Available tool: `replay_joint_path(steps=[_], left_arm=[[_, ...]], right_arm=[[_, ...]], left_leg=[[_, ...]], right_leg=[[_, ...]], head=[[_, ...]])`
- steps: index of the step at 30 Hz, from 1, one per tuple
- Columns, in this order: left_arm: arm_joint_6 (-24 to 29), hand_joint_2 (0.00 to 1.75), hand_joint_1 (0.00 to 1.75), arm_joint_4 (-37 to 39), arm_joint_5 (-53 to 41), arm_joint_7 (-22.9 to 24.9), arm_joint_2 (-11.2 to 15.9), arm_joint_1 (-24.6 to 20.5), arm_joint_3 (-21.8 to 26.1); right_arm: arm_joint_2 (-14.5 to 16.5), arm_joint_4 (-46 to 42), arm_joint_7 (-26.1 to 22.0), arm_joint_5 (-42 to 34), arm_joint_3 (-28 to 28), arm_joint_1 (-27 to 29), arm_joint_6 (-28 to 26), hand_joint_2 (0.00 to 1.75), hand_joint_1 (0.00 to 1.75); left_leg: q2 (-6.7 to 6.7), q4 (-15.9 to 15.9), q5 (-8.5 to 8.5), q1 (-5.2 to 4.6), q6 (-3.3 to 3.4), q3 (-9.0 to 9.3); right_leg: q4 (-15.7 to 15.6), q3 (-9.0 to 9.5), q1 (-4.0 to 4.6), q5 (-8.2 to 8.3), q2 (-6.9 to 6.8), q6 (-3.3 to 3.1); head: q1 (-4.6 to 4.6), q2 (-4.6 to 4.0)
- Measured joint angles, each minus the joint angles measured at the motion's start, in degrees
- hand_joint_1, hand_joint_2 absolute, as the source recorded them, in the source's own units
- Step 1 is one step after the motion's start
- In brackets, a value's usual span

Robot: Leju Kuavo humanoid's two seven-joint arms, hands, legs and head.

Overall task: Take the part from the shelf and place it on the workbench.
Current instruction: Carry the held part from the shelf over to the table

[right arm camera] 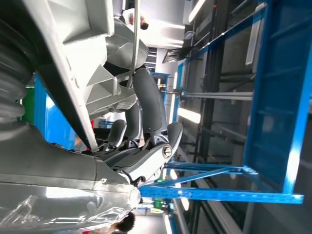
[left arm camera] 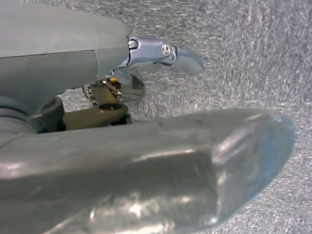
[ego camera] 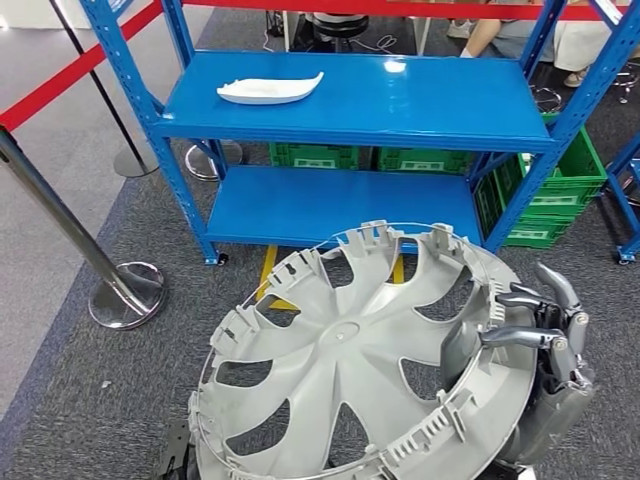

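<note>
Closest in, a big grey wheel cover (ego camera: 355, 365) is held up in front of the robot, its ribbed back face and clip-lined rim turned upward, off the shelf and over the grey carpet (ego camera: 90, 410). The right hand (ego camera: 547, 345) grips it at its right edge, dark fingers (ego camera: 521, 335) hooked over the rim; the right wrist view shows those fingers (right arm camera: 149, 105) curled against the cover's (right arm camera: 86, 63) pale ribs. The left hand (left arm camera: 121, 73) hangs over the carpet (left arm camera: 250, 53) with its thick thumb (left arm camera: 165, 170) and one metal finger (left arm camera: 165, 51) stretched out and apart, nothing in it. Just behind the cover, a strip of yellow floor marking (ego camera: 268, 270) runs toward the blue steel shelf (ego camera: 355, 205). To the left stands a chrome barrier post (ego camera: 124, 295) on its round base. On the shelf's upper deck lies a long white moulded part (ego camera: 268, 90), near the left end. Under and beside the rack sit green plastic crates (ego camera: 562, 195). A red barrier belt (ego camera: 72, 70) crosses at far left, and farther back a person (ego camera: 521, 35) is seated behind the rack.
</note>
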Motion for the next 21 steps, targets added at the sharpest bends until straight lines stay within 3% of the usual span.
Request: replay_joint_path(steps=[2, 3, 4, 6, 7, 8, 9, 10, 12, 13, 14, 16, 18, 19, 21], left_arm=[[0.0, 1.75, 0.00, 0.0, 0.0, 0.0, 0.0, 0.3, 0.0], [0.0, 1.75, 0.00, 0.0, 0.0, 0.0, -0.1, 0.3, 0.0], [0.1, 1.75, 0.00, 0.0, 0.0, 0.0, -0.1, 0.3, 0.0], [0.1, 1.75, 0.00, 0.0, 0.0, 0.0, -0.1, 0.3, 0.0], [0.1, 1.75, 0.00, 0.0, 0.0, -0.1, -0.1, 0.4, 0.0], [0.1, 1.75, 0.00, 0.0, 0.0, -0.1, 0.0, 0.4, 0.0], [0.1, 1.75, 0.00, 0.0, 0.1, -0.1, 0.0, 0.4, 0.0], [0.1, 1.75, 0.00, 0.0, 0.1, -0.1, 0.0, 0.4, 0.0], [0.1, 1.75, 0.00, 0.0, 0.2, -0.2, 0.0, 0.3, 0.0], [0.1, 1.75, 0.00, 0.0, 0.2, -0.2, 0.0, 0.3, 0.0], [0.1, 1.75, 0.00, 0.0, 0.1, -0.2, 0.1, 0.3, 0.0], [0.3, 1.75, 0.00, 0.0, 0.0, -0.4, 0.1, 0.3, 0.0], [0.5, 1.75, 0.00, 0.0, 0.0, -0.6, 0.1, 0.3, 0.0], [0.6, 1.75, 0.00, 0.0, 0.0, -0.6, 0.1, 0.3, 0.0], [0.7, 1.75, 0.00, 0.0, 0.0, -0.6, 0.1, 0.3, 0.0]], right_arm=[[0.0, 0.0, 0.0, 0.0, 0.0, 0.0, 0.0, 1.75, 1.75], [0.0, 0.0, 0.0, -0.1, -0.1, 0.0, 0.0, 1.75, 1.75], [0.0, 0.0, 0.0, -0.1, -0.1, 0.0, 0.0, 1.75, 1.75], [0.0, 0.0, 0.1, -0.1, -0.1, 0.0, -0.1, 1.75, 1.75], [0.0, 0.0, 0.1, -0.2, -0.1, 0.0, -0.1, 1.75, 1.75], [0.0, 0.0, 0.1, -0.3, -0.1, 0.1, -0.2, 1.75, 1.75], [0.0, 0.0, 0.2, -0.4, -0.1, 0.1, -0.2, 1.75, 1.75], [0.0, 0.0, 0.3, -0.6, -0.1, 0.0, -0.2, 1.75, 1.75], [0.0, 0.0, 0.3, -1.5, -0.1, 0.0, 0.3, 1.75, 1.75], [0.0, 0.0, 0.3, -2.1, -0.1, -0.1, 0.6, 1.75, 1.75], [0.0, 0.0, 0.3, -2.6, -0.1, -0.1, 0.8, 1.75, 1.75], [0.0, 0.0, 0.3, -3.2, -0.1, 0.0, 1.2, 1.75, 1.75], [0.0, 0.0, 0.2, -3.6, -0.2, 0.1, 1.5, 1.75, 1.75], [0.0, 0.0, 0.0, -3.8, -0.2, 0.1, 1.7, 1.75, 1.75], [0.0, 0.0, -0.6, -4.2, -0.3, 0.2, 1.9, 1.75, 1.75]], left_leg=[[0.19, 0.0, 1.08, 0.06, 0.81, -0.63], [0.30, -0.1, 1.77, 0.17, 1.19, -1.15], [0.41, -0.2, 2.45, 0.28, 1.48, -1.82], [0.49, -0.1, 3.72, 0.28, 1.74, -3.37], [0.54, -0.1, 4.33, 0.27, 1.71, -4.13], [0.58, 0.0, 4.94, 0.27, 1.63, -4.89], [0.61, 0.0, 5.52, 0.28, 1.51, -5.62], [0.60, 0.0, 6.08, 0.29, 1.34, -6.30], [0.50, 0.1, 7.06, 0.23, 0.85, -7.34], [0.45, 0.2, 7.48, 0.17, 0.53, -7.62], [0.41, 0.2, 7.86, 0.15, 0.17, -7.76], [0.38, 0.0, 8.49, 0.28, -0.58, -7.88], [0.37, 1.2, 7.08, 0.46, -1.25, -8.54], [0.36, 3.3, 5.10, 0.52, -1.51, -9.41], [0.35, 10.5, -0.08, 0.58, -1.94, -12.07]], right_leg=[[-0.3, -0.31, -0.14, 0.34, 0.01, 0.61], [0.8, -0.85, -0.19, -1.14, 0.03, 0.90], [3.3, -1.73, -0.23, -3.78, 0.02, 1.18], [11.3, -3.64, -0.28, -10.15, -0.01, 1.63], [14.9, -4.10, -0.30, -11.90, -0.02, 1.77], [16.8, -3.69, -0.30, -12.24, -0.02, 1.81], [16.6, -2.24, -0.32, -11.53, -0.03, 1.80], [14.2, 0.35, -0.36, -10.30, -0.04, 1.73], [5.8, 7.10, -0.38, -9.59, 0.01, 1.45], [2.4, 9.40, -0.31, -9.89, 0.06, 1.18], [0.4, 10.56, -0.18, -10.43, 0.14, 0.80], [-0.2, 10.27, 0.02, -10.20, 0.21, -0.19], [-0.3, 9.77, -0.08, -9.42, 0.11, -1.16], [-0.3, 9.41, -0.18, -8.88, 0.06, -1.54], [-0.3, 8.38, -0.16, -7.95, 0.05, -1.88]], head=[[0.01, 0.00], [0.10, 0.00], [0.22, 0.00], [0.42, 0.00], [0.42, 0.00], [0.42, 0.00], [0.42, 0.00], [0.41, 0.00], [0.41, 0.00], [0.34, 0.00], [0.35, 0.00], [0.36, -0.01], [0.27, -0.01], [0.15, -0.01], [-0.09, 0.00]])
